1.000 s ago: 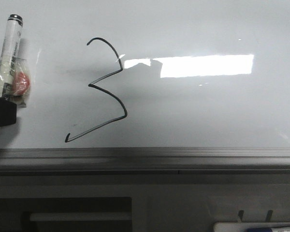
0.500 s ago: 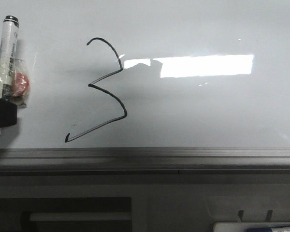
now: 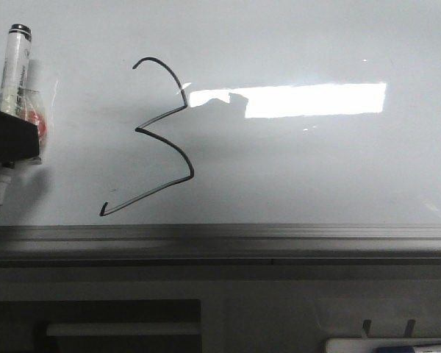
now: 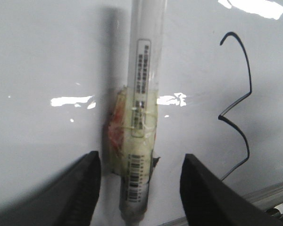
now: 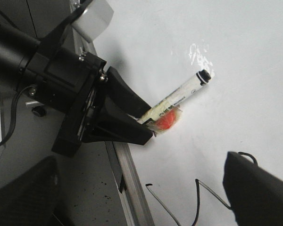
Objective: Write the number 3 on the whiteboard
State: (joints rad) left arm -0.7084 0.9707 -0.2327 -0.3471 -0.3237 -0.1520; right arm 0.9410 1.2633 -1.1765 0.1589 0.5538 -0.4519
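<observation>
The left gripper point(image 4: 139, 181) is standing with its two dark fingers point(image 4: 80, 188) spread well apart, one on each side of the marker point(image 4: 141, 117), and neither finger looks to be touching the barrel. The marker, with a tape-wrapped red lump stuck to its side, is lying flat on the whiteboard point(image 3: 316, 169) near the board's left end. In the front view its tip is pointing toward the grey frame at the near edge.

The number 3 point(image 3: 162, 136) is sitting complete to the right of the marker, well apart from it, with its long tail reaching down toward the frame. So the writing step looks finished, and the arm appears to be letting go of the pen. The next move probably calls for lifting straight off the board without nudging the marker or smearing the ink.

The right gripper point(image 5: 146, 193) is hanging over the digit, its fingers wide apart and empty. From its camera the left arm is reaching in low over the frame edge.
</observation>
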